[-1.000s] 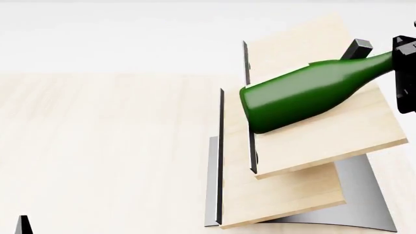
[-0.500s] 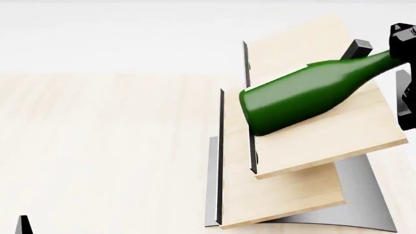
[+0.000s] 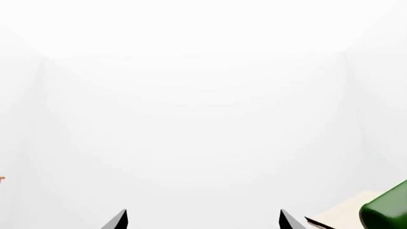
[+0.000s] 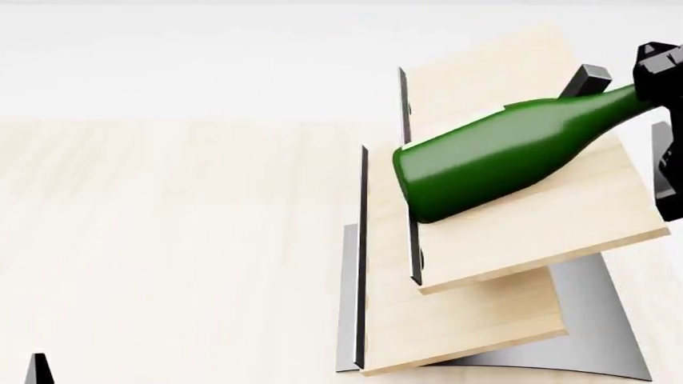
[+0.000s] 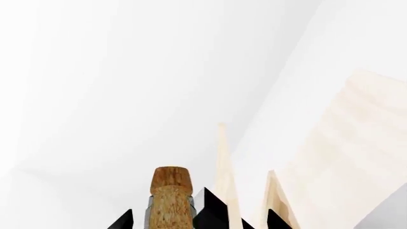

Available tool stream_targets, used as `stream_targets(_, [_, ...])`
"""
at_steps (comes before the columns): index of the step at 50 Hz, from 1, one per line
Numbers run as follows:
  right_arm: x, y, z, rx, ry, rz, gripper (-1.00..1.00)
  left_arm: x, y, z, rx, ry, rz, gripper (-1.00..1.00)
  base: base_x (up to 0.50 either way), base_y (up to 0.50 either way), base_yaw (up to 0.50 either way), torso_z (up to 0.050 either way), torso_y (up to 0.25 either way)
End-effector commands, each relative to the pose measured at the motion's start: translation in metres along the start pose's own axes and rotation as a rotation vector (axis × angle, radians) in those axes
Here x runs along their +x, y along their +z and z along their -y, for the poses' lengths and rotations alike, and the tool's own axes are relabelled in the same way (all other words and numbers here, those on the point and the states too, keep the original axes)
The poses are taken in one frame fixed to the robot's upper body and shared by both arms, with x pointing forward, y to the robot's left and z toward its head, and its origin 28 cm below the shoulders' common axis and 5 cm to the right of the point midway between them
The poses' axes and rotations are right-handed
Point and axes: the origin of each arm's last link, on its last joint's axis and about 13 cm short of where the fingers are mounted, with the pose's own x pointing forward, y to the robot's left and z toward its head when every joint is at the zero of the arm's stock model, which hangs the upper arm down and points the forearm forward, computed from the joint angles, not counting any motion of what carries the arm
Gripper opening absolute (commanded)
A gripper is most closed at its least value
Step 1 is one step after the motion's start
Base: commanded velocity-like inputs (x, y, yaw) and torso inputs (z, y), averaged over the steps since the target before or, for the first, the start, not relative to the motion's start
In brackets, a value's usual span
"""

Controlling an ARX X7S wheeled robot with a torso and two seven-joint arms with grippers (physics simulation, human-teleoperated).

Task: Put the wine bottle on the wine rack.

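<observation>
Pale wood table (image 4: 160, 240) (white walls); wine bottle (image 4: 501, 156) across wine rack (image 4: 513, 264).

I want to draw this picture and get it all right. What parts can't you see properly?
- Wine bottle: in the head view its neck end is hidden behind the right gripper at the frame edge; no label shows.
- Right gripper: cut off by the edge, so its jaws' grip is unclear.
- Wine rack: its base runs off the bottom.
- Left gripper: only two tips show in the left wrist view.

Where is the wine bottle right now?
In the head view the wine bottle is at right, lying slanted across the wine rack's upper board, its neck at the right gripper.
</observation>
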Motion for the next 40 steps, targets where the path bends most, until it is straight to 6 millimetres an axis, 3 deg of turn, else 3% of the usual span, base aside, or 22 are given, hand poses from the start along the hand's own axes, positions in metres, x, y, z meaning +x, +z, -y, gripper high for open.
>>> stream_targets(1, [-0.001, 0.001, 0.000, -0.006, 0.001, 0.005, 1.00, 0.000, 0.000, 0.000, 0.000, -0.001, 0.000, 1.00, 0.00, 0.00, 0.00, 0.000, 0.000])
stream_targets(23, [-0.011, 0.009, -0.008, -0.015, 0.019, 0.034, 1.00, 0.000, 0.000, 0.000, -0.001, -0.001, 0.000, 1.00, 0.00, 0.00, 0.00, 0.000, 0.000])
stream_targets(40, [-0.037, 0.022, -0.018, -0.018, 0.029, 0.097, 1.00, 0.000, 0.000, 0.000, 0.000, -0.003, 0.000, 1.00, 0.00, 0.00, 0.00, 0.000, 0.000])
